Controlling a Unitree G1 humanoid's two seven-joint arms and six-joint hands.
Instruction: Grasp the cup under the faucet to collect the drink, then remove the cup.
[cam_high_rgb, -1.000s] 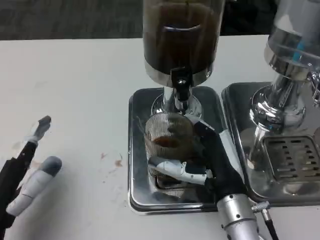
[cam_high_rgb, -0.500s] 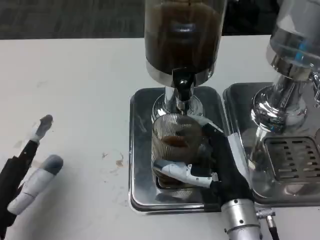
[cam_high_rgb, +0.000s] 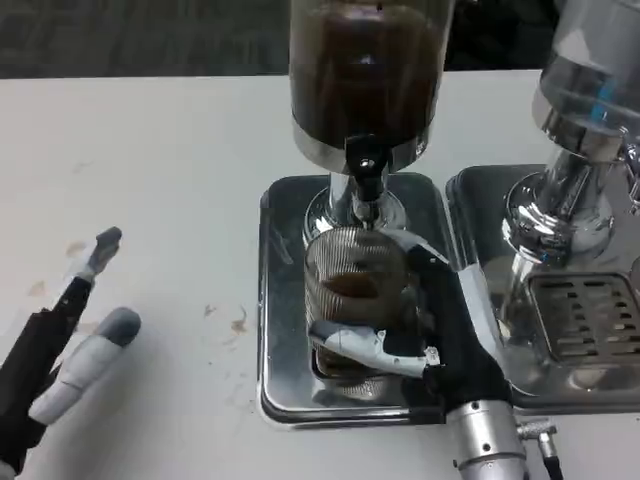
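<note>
Head view: collecting step in hand; my right hand (cam_high_rgb: 425, 325) is wrapped around the ribbed cup (cam_high_rgb: 352, 290), which stands on the drip tray (cam_high_rgb: 285, 300) at its middle, directly under the faucet (cam_high_rgb: 364, 175), some dark drink inside; next, I judge, a level lift clear; my left hand (cam_high_rgb: 70, 345) hovers over the table near its left edge, fingers spread, holding nothing.

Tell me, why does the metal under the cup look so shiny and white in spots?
In the head view, the metal tray mirrors the room light, so glare blotches show around the cup; the right hand gripping it looks slightly soft.
</note>
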